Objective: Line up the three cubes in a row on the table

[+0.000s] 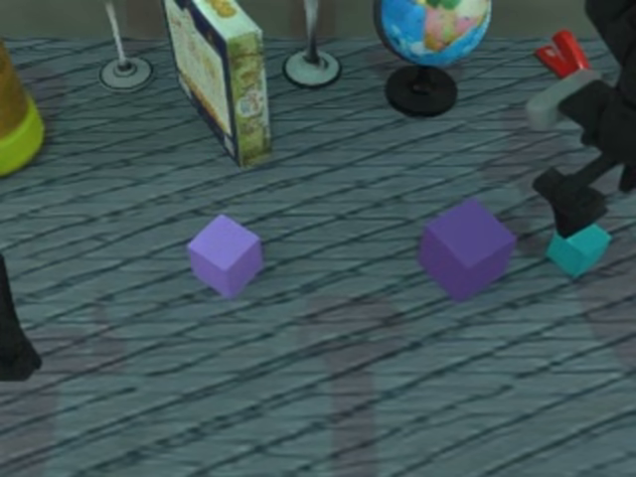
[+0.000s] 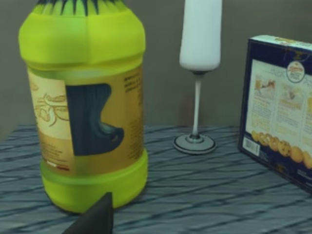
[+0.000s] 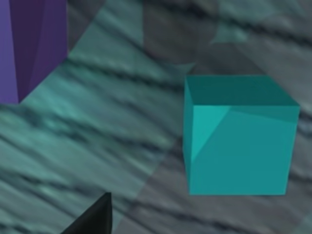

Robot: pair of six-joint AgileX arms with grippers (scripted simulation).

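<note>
Your right gripper (image 1: 578, 221) hovers over the teal cube (image 1: 578, 249) near the table's (image 1: 328, 397) right edge; finger opening cannot be determined. Open surface separates the dark purple cube (image 1: 465, 247) from the lavender cube (image 1: 226, 254).

A grey-teal bench (image 1: 328, 397) with dark wavy crack lines fills the scene. Along its far edge stand a yellow-green jug (image 2: 83, 102), two stemmed glasses (image 1: 124, 70), a printed box (image 1: 221, 75) and a globe (image 1: 429, 40). Behind them rises a plain dull grey-brown wall (image 2: 161, 78). Light is soft, with faint shadows.
</note>
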